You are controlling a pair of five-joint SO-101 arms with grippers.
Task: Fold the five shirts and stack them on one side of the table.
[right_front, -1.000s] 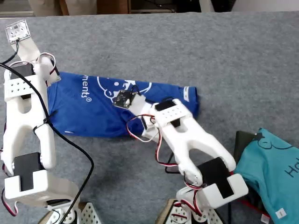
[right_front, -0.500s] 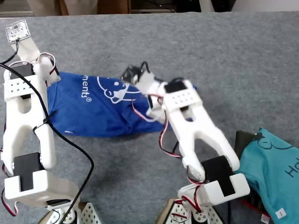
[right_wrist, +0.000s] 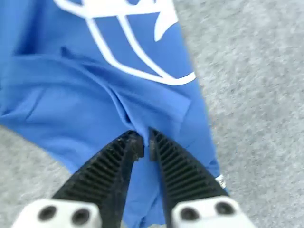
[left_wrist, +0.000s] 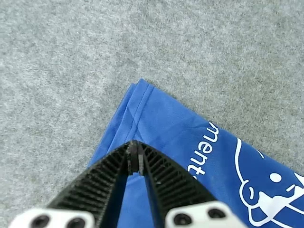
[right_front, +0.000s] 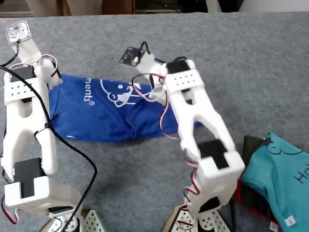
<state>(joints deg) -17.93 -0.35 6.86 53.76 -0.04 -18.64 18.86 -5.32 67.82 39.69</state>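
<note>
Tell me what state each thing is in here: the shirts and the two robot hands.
blue shirt: folded into a long band, lying on the table, gripped by the right hand.
teal shirt: rumpled, held by no hand.
left hand: shut, above the blue shirt near its corner.
right hand: shut on a bunched fold of the blue shirt.

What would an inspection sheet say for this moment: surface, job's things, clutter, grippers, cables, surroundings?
Surface: grey cover, fuzzy, spread over the whole table.
Job's things: blue shirt partly folded at mid-table; teal shirt at the near right edge.
Clutter: dark item partly under the teal shirt.
Grippers: left gripper shut, tips above the blue shirt near a corner; right gripper shut on a fold of the blue shirt.
Cables: black cable along the left arm; red and white wires on the right arm.
Surroundings: wooden furniture beyond the far edge.
</note>
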